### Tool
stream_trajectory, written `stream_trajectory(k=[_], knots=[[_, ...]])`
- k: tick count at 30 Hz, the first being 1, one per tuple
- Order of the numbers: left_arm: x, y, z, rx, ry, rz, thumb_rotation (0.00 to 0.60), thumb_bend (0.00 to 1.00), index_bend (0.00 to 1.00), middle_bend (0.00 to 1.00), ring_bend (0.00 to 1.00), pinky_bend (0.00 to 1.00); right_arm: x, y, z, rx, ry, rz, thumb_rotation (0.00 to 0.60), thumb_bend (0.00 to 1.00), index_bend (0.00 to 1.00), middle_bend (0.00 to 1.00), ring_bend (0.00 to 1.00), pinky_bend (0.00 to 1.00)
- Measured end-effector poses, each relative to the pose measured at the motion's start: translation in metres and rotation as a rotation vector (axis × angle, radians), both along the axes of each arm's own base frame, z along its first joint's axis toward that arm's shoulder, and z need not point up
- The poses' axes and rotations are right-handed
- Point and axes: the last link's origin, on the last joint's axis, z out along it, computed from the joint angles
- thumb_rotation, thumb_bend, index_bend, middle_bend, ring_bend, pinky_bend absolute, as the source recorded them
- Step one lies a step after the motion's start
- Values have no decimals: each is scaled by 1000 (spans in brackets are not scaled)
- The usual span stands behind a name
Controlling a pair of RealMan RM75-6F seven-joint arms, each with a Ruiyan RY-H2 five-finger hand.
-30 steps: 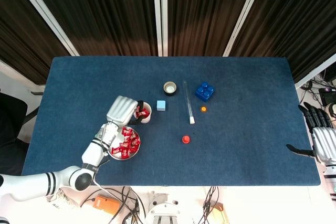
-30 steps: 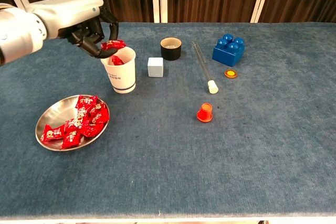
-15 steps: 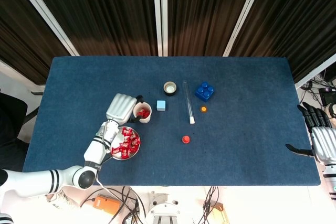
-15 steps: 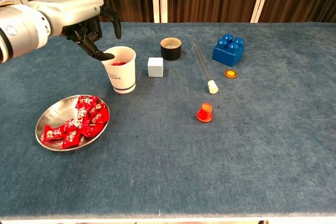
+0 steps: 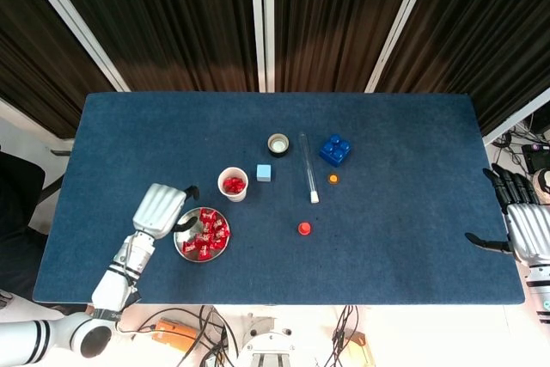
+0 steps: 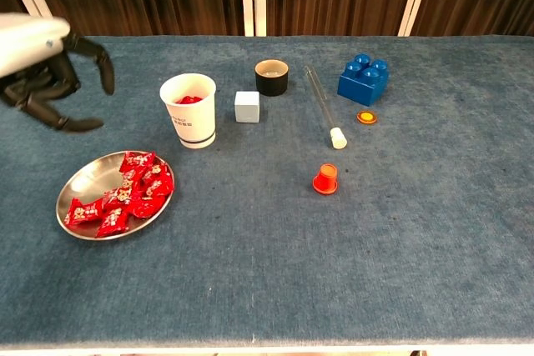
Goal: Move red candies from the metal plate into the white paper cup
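Many red candies (image 6: 125, 193) heaped on metal plate (image 6: 79, 185); left hand (image 6: 50, 81) empty, fingers (image 6: 79, 125) spread. Risk: clumsy dip skids plate or tips white paper cup (image 6: 190, 110) nearby.

dark curtains (image 5: 172, 15), blue table (image 5: 404, 212)
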Motion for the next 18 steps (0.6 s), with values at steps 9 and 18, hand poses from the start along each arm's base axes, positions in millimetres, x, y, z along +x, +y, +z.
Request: stream_trajectory(k=[9, 18], knots=[[-18, -32, -19, -66, 28, 18, 600, 184, 449, 915, 874, 798, 12, -2, 19, -57, 32, 33, 600, 62, 0, 0, 0, 30], [-22, -41, -38, -106, 79, 23, 600, 183, 449, 915, 874, 798, 16, -3, 15, -34, 37, 28, 600, 62, 0, 0, 0, 30]])
